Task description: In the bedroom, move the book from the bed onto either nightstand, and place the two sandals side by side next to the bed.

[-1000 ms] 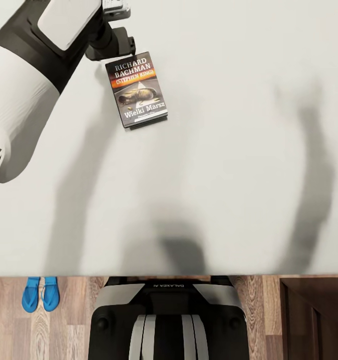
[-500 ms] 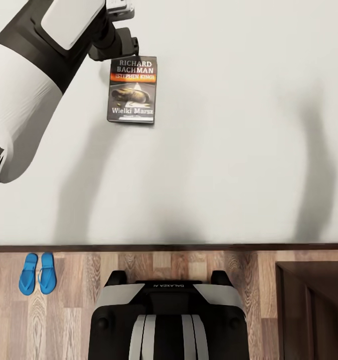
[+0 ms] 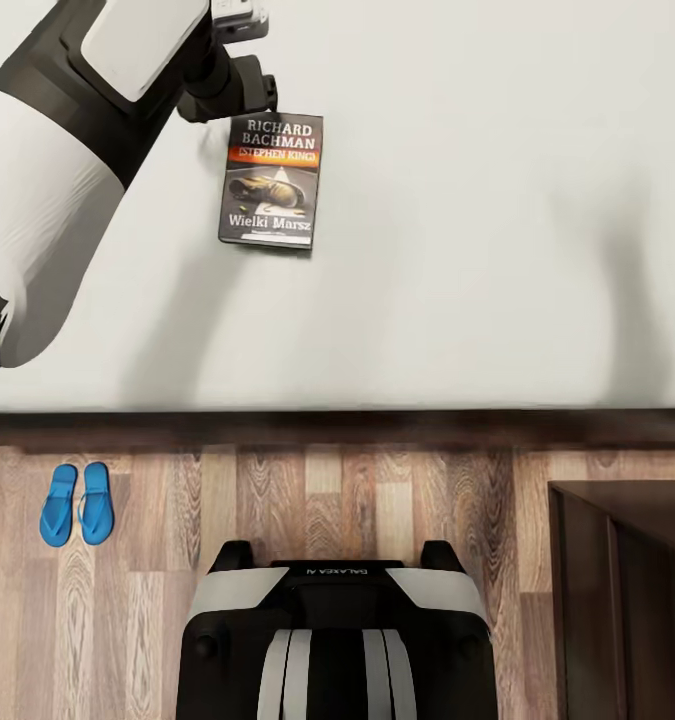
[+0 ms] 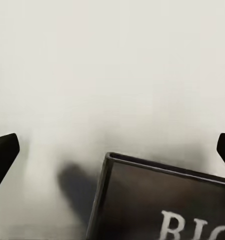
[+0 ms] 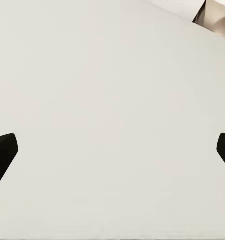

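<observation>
Since a second ago the view has pulled back from the bed point(image 3: 457, 330): its dark near rail now crosses the middle of the head view with a broad strip of plank floor point(image 3: 307, 500) below it. The book point(image 3: 271, 180) has also turned, from slanted to nearly square with the rail.

The book lies flat on the pale mattress at about 11 o'clock in the head view, cover up, title readable. The left gripper point(image 4: 112, 150) sits at the book's far left corner; its wrist view shows that corner low between two fingertips set wide apart and closed on nothing. Whether a finger touches the book, I cannot tell. The right gripper point(image 5: 112, 150) is likewise spread wide over bare mattress.

The sandals point(image 3: 77, 503) lie side by side on the floor at 8 o'clock, near the rail. That part looks done, or nearly so. The book is not lifted, only straightened where it lies.

A dark wooden piece point(image 3: 622, 590) at 4 o'clock is cut off by the frame; it may be the nightstand, but no lamp or drawer shows. The left gripper's fingers are hidden behind its arm point(image 3: 67, 150) in the head view.
</observation>
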